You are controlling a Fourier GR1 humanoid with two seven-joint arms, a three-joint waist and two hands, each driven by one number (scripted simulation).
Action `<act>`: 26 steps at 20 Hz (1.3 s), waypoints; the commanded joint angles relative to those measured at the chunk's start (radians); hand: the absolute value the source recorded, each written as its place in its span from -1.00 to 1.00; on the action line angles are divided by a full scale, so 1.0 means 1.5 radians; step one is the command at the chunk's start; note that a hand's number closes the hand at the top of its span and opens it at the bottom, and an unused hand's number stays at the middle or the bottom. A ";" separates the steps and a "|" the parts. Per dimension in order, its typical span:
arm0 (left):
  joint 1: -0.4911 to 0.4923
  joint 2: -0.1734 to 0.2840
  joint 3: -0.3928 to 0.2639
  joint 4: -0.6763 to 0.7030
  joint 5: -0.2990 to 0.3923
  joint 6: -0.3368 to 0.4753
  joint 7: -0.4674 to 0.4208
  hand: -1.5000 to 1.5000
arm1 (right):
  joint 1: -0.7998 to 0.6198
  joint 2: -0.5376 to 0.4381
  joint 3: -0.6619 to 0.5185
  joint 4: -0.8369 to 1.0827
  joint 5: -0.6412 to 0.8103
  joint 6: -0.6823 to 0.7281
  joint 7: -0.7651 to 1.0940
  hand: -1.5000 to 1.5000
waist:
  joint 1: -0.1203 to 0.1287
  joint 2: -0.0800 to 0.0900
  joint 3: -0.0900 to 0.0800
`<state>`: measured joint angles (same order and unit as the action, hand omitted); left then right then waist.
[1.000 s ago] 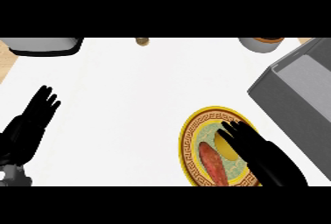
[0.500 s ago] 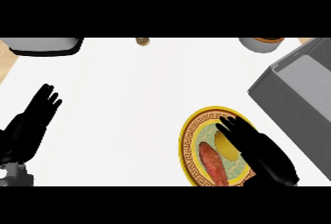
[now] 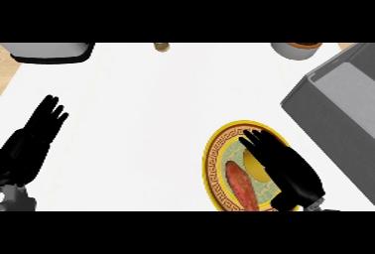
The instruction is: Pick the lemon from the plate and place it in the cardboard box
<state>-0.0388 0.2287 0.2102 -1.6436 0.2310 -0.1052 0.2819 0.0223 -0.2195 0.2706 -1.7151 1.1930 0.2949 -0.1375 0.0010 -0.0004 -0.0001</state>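
I'm seeing my right hand (image 3: pixel 282 166) hovering fingers spread over the plate (image 3: pixel 218 151), covering the right side of the lemon (image 3: pixel 254 167), which is lying beside a red sausage (image 3: pixel 242 184). The box (image 3: pixel 341 101) is sitting far right; my left hand (image 3: pixel 33 141) is resting open on the left of the worktop (image 3: pixel 161 114).

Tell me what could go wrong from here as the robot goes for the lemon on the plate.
1. The right robot hand covers the right side of the lemon, so the fingers may close off-center and let it roll away.
2. A reddish sausage-like item lies right beside the lemon on the yellow plate; the fingers could catch or push it.
3. The grey box has a raised wall facing the plate, which the carry could clip.
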 commanded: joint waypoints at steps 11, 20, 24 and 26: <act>0.031 -0.014 0.013 -0.029 -0.006 -0.018 0.001 0.00 | -0.046 0.018 -0.018 0.054 0.004 -0.042 -0.059 1.00 | 0.001 0.000 0.000; 0.015 -0.026 -0.003 -0.068 -0.018 0.000 0.033 0.00 | -0.089 0.055 -0.054 0.162 0.032 -0.049 -0.002 1.00 | 0.006 0.000 0.000; -0.009 -0.032 0.001 -0.014 -0.020 -0.001 0.003 0.00 | -0.179 0.077 -0.155 0.230 0.013 0.098 0.163 1.00 | 0.012 0.007 -0.001; -0.012 -0.027 -0.014 -0.011 -0.036 0.000 0.024 0.00 | -0.210 0.085 -0.161 0.235 0.010 0.134 0.194 1.00 | 0.005 0.003 0.000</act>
<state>-0.0392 0.1991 0.2170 -1.6722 0.2040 -0.1185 0.3046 -0.1945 -0.1334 0.0867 -1.4324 1.2084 0.3840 0.0057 0.0090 0.0021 -0.0025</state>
